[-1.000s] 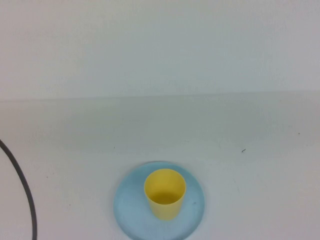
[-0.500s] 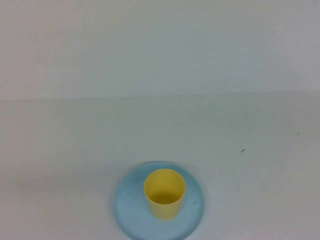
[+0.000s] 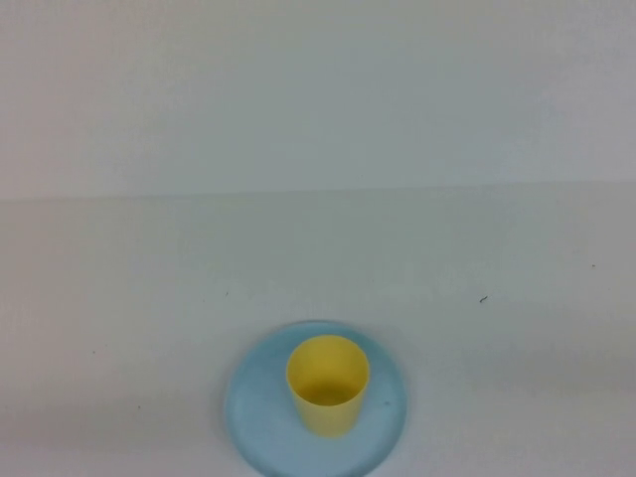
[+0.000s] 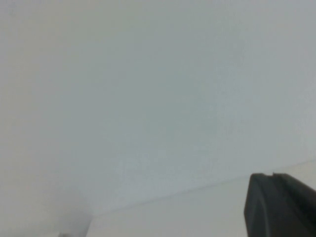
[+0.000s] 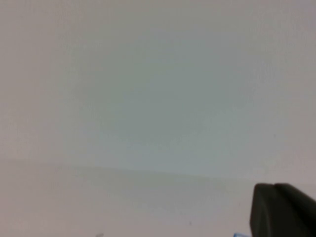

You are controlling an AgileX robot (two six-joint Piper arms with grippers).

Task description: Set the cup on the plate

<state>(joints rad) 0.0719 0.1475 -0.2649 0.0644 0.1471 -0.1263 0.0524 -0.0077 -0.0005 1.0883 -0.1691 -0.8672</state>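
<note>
The yellow cup (image 3: 328,385) stands upright on the light blue plate (image 3: 260,417) near the table's front edge in the high view. It sits about at the plate's middle, and nothing touches it. Neither arm shows in the high view. My left gripper (image 4: 272,176) shows only as dark fingertips pressed together, over bare white table. My right gripper (image 5: 274,186) shows the same way, its fingertips together and empty. A sliver of light blue (image 5: 240,235) lies beside it at the picture's edge.
The white table (image 3: 318,258) runs back to a white wall (image 3: 318,89). A few small dark specks (image 3: 483,298) mark the surface.
A black cable at the left edge of the high view one second ago has gone out of view. The cup and plate have not moved.
</note>
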